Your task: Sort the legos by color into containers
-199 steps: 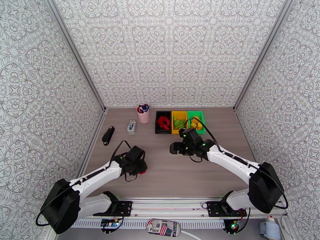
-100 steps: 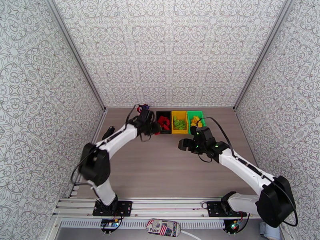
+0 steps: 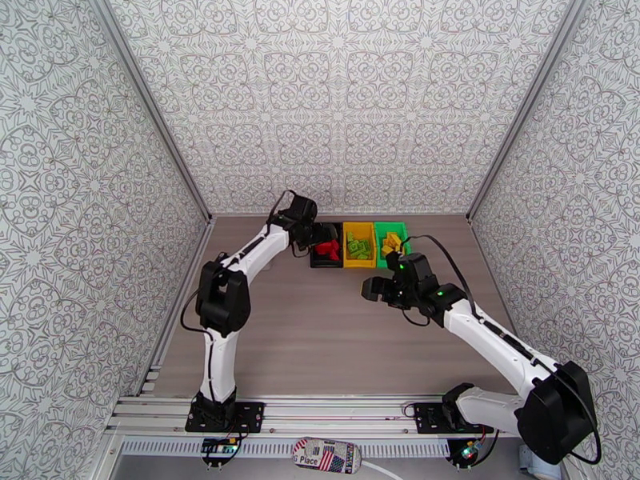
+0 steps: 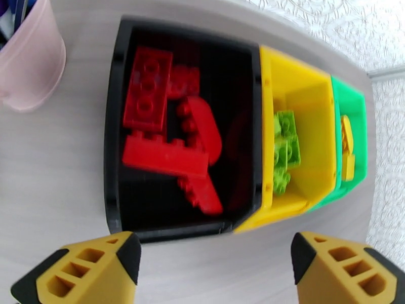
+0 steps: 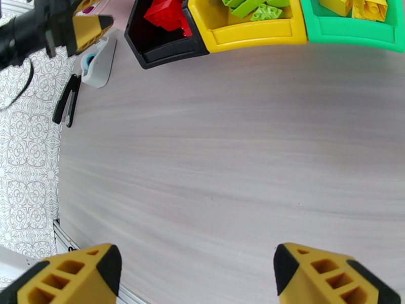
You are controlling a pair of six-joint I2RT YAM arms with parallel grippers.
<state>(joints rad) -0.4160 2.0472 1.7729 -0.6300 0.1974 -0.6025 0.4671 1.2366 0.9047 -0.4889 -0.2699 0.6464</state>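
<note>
Left hand (image 4: 216, 255), wide-spread, near red legos (image 4: 167, 157)

1. One black bin (image 4: 114, 148), one yellow bin (image 4: 314, 92) and one green bin (image 4: 357, 112) were counted, three in all.
2. About five red legos (image 4: 164, 155) were counted.
3. At least three light green legos (image 4: 286, 143) were counted.
4. At least two yellow legos (image 4: 347, 143) were counted.
5. One pink cup (image 4: 30, 67) was counted.

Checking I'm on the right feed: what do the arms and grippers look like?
The left arm and right arm match: white shells, black joints, loose black cables. The left gripper and right gripper have yellow slotted fingers tipped black.
</note>
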